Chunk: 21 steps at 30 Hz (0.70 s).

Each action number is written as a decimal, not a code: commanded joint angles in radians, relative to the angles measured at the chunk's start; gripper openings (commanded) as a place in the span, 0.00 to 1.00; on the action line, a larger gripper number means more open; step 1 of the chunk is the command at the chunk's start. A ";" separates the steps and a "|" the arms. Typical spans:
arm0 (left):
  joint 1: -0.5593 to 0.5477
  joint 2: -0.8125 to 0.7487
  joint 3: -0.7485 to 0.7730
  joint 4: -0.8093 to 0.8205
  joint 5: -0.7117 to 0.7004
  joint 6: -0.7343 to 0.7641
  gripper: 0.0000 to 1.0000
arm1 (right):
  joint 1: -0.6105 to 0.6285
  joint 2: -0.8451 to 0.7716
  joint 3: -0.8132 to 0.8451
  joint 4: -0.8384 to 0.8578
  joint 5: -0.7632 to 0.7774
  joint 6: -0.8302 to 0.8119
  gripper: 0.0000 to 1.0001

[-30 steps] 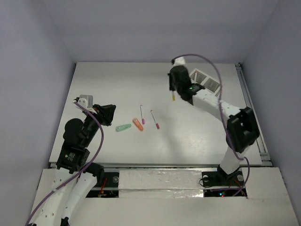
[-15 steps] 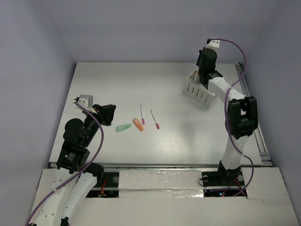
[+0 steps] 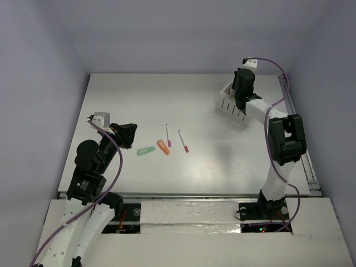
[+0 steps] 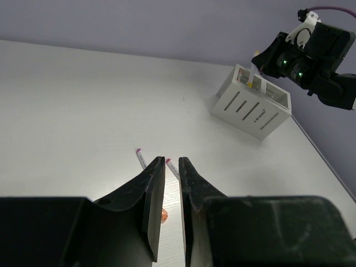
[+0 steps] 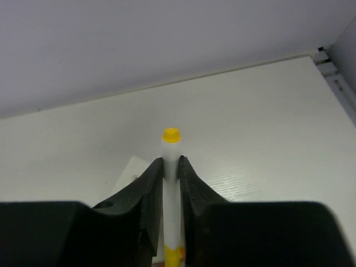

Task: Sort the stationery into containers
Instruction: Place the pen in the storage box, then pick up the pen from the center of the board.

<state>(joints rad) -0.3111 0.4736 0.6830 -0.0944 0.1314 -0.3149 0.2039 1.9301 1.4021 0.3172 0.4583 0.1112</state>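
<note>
The white slotted holder (image 3: 230,105) stands at the back right and shows in the left wrist view (image 4: 253,111). My right gripper (image 3: 240,98) is just above it, shut on a thin white pen with a yellow cap (image 5: 171,146), held upright between the fingers (image 5: 189,183). A yellow-tipped item (image 4: 250,84) stands in the holder. On the table's middle lie two pink-capped pens (image 3: 168,135) (image 3: 183,141), a stubby orange piece (image 3: 163,147) and a stubby mint-green piece (image 3: 146,150). My left gripper (image 3: 131,135) hovers left of them, empty, jaws a narrow slit apart.
A metal rail (image 3: 297,133) runs along the table's right edge. Grey walls close in the back and both sides. In the left wrist view one pink-capped pen (image 4: 141,158) lies just beyond the fingertips (image 4: 158,167).
My right gripper has carried the yellow-capped pen from left of the holder to above it, then lowered slightly. The left arm has not moved.
</note>
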 commanded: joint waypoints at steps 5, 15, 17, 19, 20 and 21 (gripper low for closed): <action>0.007 -0.004 0.024 0.055 0.016 0.005 0.14 | 0.000 -0.153 -0.060 0.100 -0.044 0.007 0.58; 0.007 -0.009 0.024 0.055 0.010 0.007 0.14 | 0.158 -0.335 -0.074 -0.134 -0.217 0.100 0.02; 0.007 -0.010 0.026 0.053 0.005 0.007 0.13 | 0.225 -0.353 -0.135 -0.180 -0.373 0.172 0.00; 0.007 -0.007 0.029 0.051 0.004 0.010 0.12 | 0.293 -0.341 -0.176 -0.230 -0.420 0.200 0.00; 0.007 -0.006 0.027 0.050 0.004 0.010 0.11 | 0.331 -0.329 -0.196 -0.237 -0.411 0.211 0.00; -0.003 -0.006 0.029 0.053 0.005 0.010 0.09 | 0.410 -0.294 -0.236 -0.225 -0.406 0.214 0.00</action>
<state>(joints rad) -0.3122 0.4732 0.6830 -0.0944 0.1310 -0.3149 0.4889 1.5669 1.2545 0.2081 0.1623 0.2604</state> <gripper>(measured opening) 0.101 0.009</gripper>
